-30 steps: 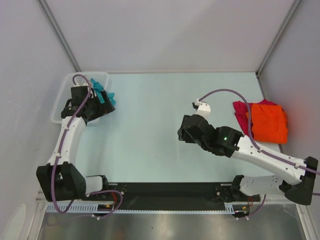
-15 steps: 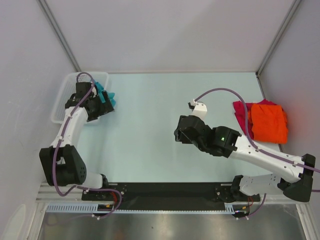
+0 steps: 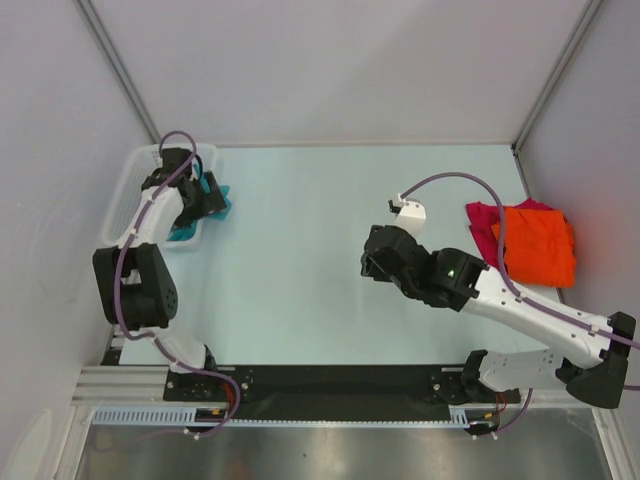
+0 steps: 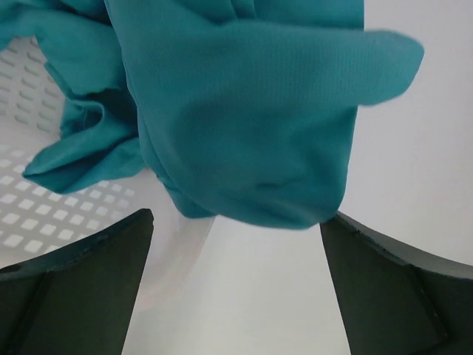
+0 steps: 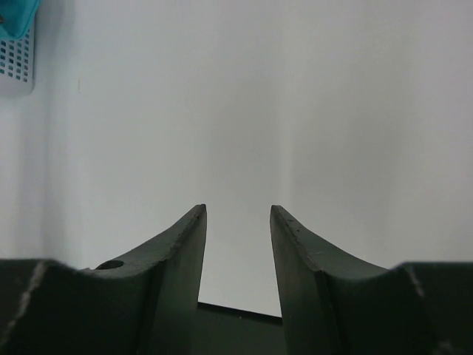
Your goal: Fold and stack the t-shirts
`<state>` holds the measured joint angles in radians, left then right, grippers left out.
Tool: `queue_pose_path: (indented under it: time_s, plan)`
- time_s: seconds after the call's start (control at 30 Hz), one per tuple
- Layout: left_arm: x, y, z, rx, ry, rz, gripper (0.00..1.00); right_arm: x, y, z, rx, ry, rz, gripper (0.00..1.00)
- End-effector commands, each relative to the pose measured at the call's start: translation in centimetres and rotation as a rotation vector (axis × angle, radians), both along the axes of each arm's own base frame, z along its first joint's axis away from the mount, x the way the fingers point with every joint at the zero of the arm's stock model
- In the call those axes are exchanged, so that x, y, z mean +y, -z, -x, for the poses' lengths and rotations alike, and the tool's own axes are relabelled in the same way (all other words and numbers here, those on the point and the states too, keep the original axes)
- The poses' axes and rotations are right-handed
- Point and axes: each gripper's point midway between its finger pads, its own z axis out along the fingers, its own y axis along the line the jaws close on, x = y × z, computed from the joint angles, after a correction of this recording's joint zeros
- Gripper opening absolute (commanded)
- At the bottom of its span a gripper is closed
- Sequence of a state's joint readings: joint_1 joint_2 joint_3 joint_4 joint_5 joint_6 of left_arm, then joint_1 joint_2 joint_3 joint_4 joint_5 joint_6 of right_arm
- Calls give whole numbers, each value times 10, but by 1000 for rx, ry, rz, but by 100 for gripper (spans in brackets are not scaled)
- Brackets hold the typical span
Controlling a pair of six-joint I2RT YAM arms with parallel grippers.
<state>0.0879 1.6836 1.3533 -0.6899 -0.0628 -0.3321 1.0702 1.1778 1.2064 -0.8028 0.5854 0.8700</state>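
The teal-blue t-shirt [image 4: 244, 111] hangs crumpled over the rim of the white mesh basket [image 4: 29, 214]; in the top view it [image 3: 221, 197] shows at the basket's right edge. My left gripper [image 4: 238, 222] is open, its fingers wide apart just below the shirt and not closed on it; it is at the basket in the top view [image 3: 205, 200]. The orange t-shirt [image 3: 538, 245] lies folded on the magenta-red t-shirt [image 3: 482, 224] at the far right. My right gripper [image 5: 237, 209] is open and empty above the table's middle [image 3: 374, 262].
The white mesh basket [image 3: 125, 205] stands at the table's far left, against the left wall. Its corner with a bit of teal cloth shows at the top left of the right wrist view [image 5: 15, 63]. Walls enclose the table at back and sides.
My left arm has swung its elbow up and slightly right alongside the basket, the gripper staying at the teal shirt. My right arm shifted slightly left, then back right.
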Motion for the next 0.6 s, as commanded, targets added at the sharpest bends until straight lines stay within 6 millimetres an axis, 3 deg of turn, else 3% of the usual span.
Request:
queue_pose_path:
  time_s: [0.0, 0.03, 0.07, 0.4, 0.57]
  plan:
    - [14, -19, -44, -98, -33, -58, 100, -3, -7, -11, -26, 13, -12, 46]
    - [15, -16, -48, -89, -34, -61, 99, -3, -6, -13, -26, 15, -15, 46]
    - [15, 0, -48, -34, -33, -59, 99, -1, -5, -13, -21, 11, -14, 45]
    - [17, 0, -61, -61, -68, -60, 99, 3, 4, -18, -9, 6, 1, 45]
    - [16, -3, -64, -71, -59, -49, 83, 3, 4, -18, -8, 3, 0, 45]
